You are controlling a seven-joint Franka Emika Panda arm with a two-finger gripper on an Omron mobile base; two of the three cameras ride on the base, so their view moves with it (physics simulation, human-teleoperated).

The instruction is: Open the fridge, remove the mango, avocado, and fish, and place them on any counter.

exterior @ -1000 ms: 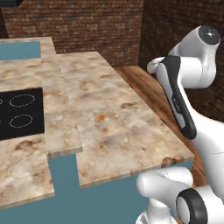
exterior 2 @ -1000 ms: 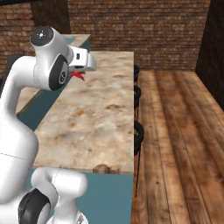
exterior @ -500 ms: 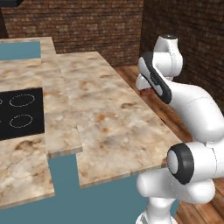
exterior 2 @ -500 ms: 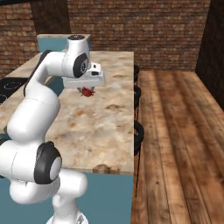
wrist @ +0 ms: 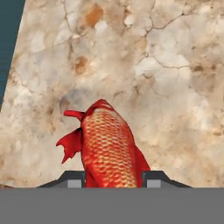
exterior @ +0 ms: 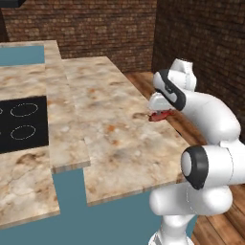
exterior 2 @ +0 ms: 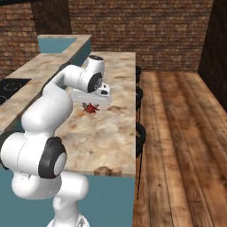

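The gripper (wrist: 112, 178) is clamped tight on a red fish (wrist: 107, 146) — held just above the speckled counter (wrist: 175, 65), near its middle.

Beige speckled counter (exterior: 110, 129); black cooktop (exterior: 21, 123) inset

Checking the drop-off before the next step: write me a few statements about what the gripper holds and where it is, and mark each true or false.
1. The gripper is shut on a red fish. True.
2. The fish lies flat on the black cooktop. False: it hangs in the gripper above the beige counter.
3. The gripper is over the counter. True.
4. A mango sits on the counter beside the fish. False: no mango shows there.
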